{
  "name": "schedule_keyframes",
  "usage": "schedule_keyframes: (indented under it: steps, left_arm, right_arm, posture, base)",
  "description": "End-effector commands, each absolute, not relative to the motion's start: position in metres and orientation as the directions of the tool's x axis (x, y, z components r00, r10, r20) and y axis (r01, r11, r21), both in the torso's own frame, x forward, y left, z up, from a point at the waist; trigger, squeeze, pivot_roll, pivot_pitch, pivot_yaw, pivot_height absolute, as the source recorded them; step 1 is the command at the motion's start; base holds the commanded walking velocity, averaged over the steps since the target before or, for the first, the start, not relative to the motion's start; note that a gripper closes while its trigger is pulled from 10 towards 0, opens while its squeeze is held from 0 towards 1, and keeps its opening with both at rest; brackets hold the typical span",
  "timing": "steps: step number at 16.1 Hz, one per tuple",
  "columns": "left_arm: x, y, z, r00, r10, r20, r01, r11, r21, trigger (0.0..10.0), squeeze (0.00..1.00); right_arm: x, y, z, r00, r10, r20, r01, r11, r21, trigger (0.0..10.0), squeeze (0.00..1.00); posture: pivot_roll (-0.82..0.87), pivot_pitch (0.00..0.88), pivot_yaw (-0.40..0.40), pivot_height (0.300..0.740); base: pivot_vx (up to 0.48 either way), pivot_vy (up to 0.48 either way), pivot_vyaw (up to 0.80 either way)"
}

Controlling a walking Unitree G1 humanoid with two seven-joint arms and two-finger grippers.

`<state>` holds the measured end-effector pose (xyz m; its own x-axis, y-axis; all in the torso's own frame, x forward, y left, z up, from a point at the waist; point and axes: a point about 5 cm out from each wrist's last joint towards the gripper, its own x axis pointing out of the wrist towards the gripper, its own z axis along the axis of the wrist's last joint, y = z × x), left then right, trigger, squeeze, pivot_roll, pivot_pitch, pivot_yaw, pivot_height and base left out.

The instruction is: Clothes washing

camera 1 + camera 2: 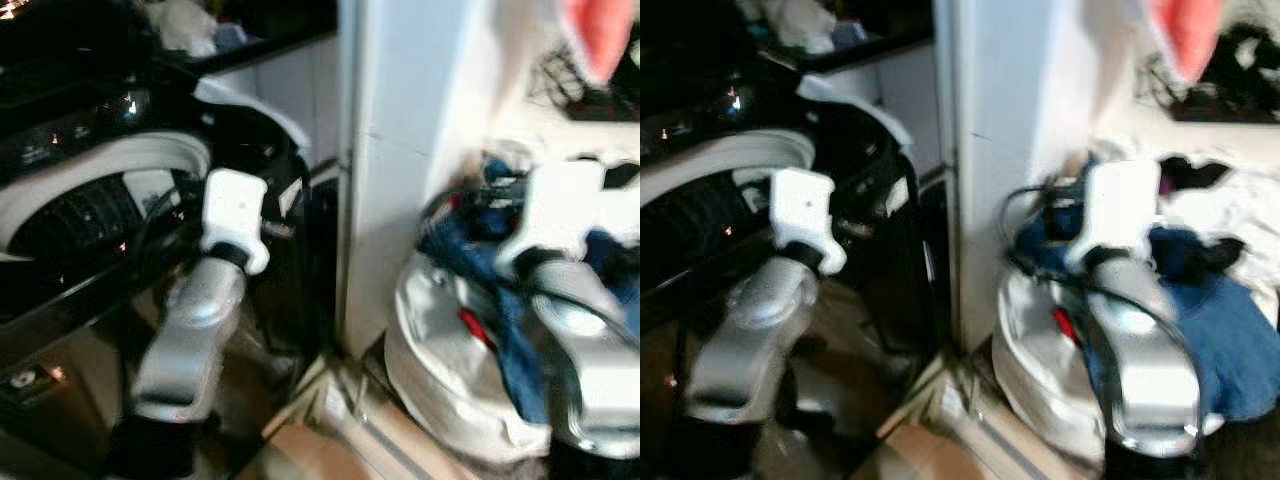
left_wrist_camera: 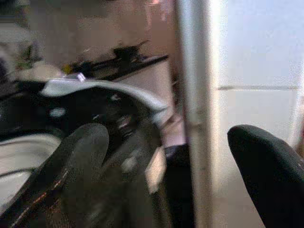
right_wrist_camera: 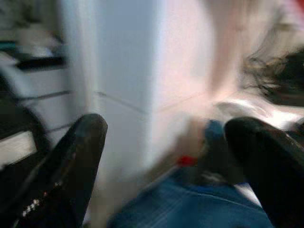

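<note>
A cramped laundry corner, blurred by camera motion: a white wall corner (image 1: 400, 200) runs down the middle and splits the scene in two. At nine o'clock of that corner stands the washing machine (image 1: 100, 200), dark-bodied with a pale ring around its drum opening; its door (image 1: 265, 150) appears swung open toward the wall, probably so laundry can go straight in. At three to four o'clock of the corner sits a white laundry basket (image 1: 440, 370) on the floor, heaped so that the clothes spill over its rim, with blue jeans (image 1: 505, 300) uppermost and white garments (image 1: 1240, 215) behind them at about one o'clock of the basket. A pink cloth (image 1: 605, 35) hangs at the top, near one o'clock of the whole view.

The left arm reaches up in front of the drum opening, and in the left wrist view the left gripper (image 2: 171, 180) has its two fingers spread wide with nothing between them, the door edge ahead. The right gripper (image 3: 166, 166) is likewise spread and empty. It hovers above the basket, and the jeans lie just beyond its fingertips, toward six o'clock between the two black fingers in the right wrist view, near but not yet touched as far as I can tell. I judge the right arm is poised to take the jeans while the left waits at the machine.
</note>
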<state>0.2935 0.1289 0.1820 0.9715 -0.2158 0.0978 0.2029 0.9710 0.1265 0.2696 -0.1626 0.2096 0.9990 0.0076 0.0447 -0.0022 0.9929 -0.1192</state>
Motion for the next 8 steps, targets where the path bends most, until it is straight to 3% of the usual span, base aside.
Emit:
schedule_keyframes:
  steps: [1, 7, 8]
  left_arm:
    - [0.2923, 0.1255, 0.1837, 0.968, -0.227, 0.102, 0.214, 0.969, 0.126, 10.0, 0.00]
    - [0.2917, 0.1284, 0.1843, 0.968, -0.228, 0.105, 0.214, 0.969, 0.125, 10.0, 0.00]
    - [0.2911, 0.1287, 0.1845, 0.966, -0.237, 0.108, 0.225, 0.968, 0.109, 10.0, 0.00]
  right_arm:
    - [0.2674, -0.1690, 0.2116, 0.999, -0.010, 0.048, 0.016, 0.992, -0.122, 10.0, 0.00]
    - [0.2666, -0.1661, 0.2104, 0.999, 0.008, 0.041, -0.004, 0.995, -0.105, 10.0, 0.00]
    - [0.2665, -0.1655, 0.2096, 0.999, 0.010, 0.033, -0.006, 0.995, -0.097, 10.0, 0.00]
  posture:
    - [-0.01, 0.000, 0.043, 0.740]
    - [0.00, 0.000, 0.044, 0.740]
    - [0.00, 0.000, 0.050, 0.740]
  base:
    - [0.311, 0.000, 0.00]
    - [0.306, 0.000, 0.00]
    - [0.000, 0.000, 0.00]
